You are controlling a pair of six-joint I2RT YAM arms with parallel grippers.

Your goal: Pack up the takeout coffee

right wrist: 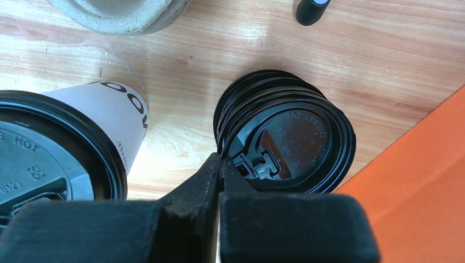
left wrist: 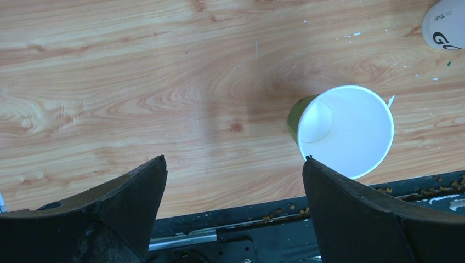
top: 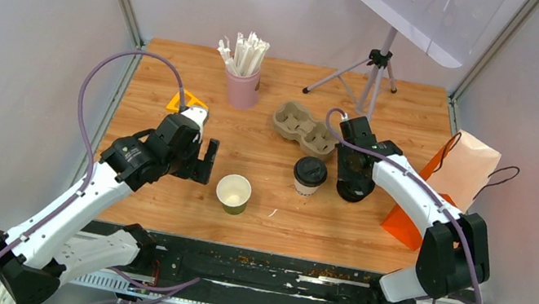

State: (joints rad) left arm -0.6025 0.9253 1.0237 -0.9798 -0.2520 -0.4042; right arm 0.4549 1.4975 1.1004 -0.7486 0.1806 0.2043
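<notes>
– Packing the takeout coffee: how far along does this table (top: 279, 224) look?

– Barely begun. The olive-green cup (top: 233, 194) stands open with no lid, near the middle of the table's near edge. The whitish printed cup (top: 309, 177), capped in black, stands to its right, closer to the table's centre. Behind them the cardboard cup carrier (top: 304, 125) holds nothing, and the orange paper bag (top: 461, 172) stands at the right edge.

– So what is left?

– By my reading, nearly everything: lid the olive-green cup, seat both cups in the carrier, then probably bag them.

– And the arms?

– The right arm reaches in from the right edge, wrist tipped down over a stack of black lids (right wrist: 285, 137) just beside the whitish printed cup. The right gripper (right wrist: 219, 164) is clenched, its tips meeting at the rim of the top lid. Whether it actually pinches that rim, I cannot tell. The left arm stretches in from the near-left corner. The left gripper (left wrist: 234, 160) is released, jaws spread wide and holding nothing, aimed down at bare wood just left of the olive-green cup.
</notes>
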